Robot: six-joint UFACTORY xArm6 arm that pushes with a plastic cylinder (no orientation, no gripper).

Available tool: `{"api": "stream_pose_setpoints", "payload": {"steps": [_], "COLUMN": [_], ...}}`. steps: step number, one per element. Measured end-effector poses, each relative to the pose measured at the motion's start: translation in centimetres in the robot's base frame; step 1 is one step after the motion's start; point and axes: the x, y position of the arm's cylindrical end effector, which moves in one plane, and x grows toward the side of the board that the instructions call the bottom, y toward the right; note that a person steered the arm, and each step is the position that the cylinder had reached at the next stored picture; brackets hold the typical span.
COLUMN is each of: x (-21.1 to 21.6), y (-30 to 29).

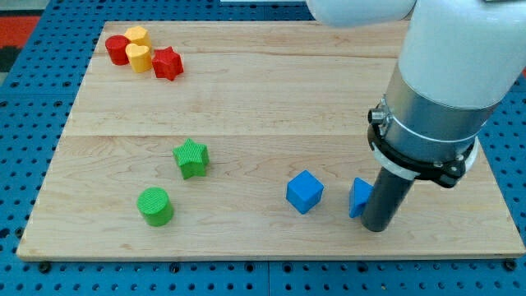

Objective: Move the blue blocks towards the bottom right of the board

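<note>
Two blue blocks, both low on the view's right part of the worktop [246, 107].

Item 1: blue cube [304, 191], standing free, just to the view's left of the second blue block, a narrow strip of bare wood between them.

Item 2: second blue block [359, 197], only partly seen; its right side is hidden behind the rod, but its triangular shape can be made out. It sits touching or all but touching the rod.

Item 3: my tip [377, 228], the lower end of a dark rod coming down from a large white and grey arm body that fills the view's upper right. The tip rests on the wood at the right edge of the second blue block, near the view's bottom edge of the board. Fingers: the arm carries none, only the rod, so no spread or pinch is to be reported.

Item 4: green star [191, 157], left of centre, well apart from the blue pair.

Item 5: green cylinder [154, 205], below and slightly to the view's left of the green star, near the bottom edge.

Item 6: cluster at the view's top left corner, four pieces close together: red cylinder [117, 49], yellow block [136, 35] behind it, second yellow block [139, 57] in front, red star [168, 62] at the cluster's right end.

Item 7: light wooden worktop, plank seams running across, lying on a blue perforated base [33, 131].
</note>
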Motion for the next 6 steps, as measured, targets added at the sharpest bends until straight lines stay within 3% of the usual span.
{"api": "stream_pose_setpoints", "payload": {"steps": [1, 2, 3, 4, 5, 6], "x": [2.6, 1.4, -4.2, -5.9, -4.5, -4.4], "y": [-6.2, -12.1, -10.7, -10.1, -4.4, -7.1]}}
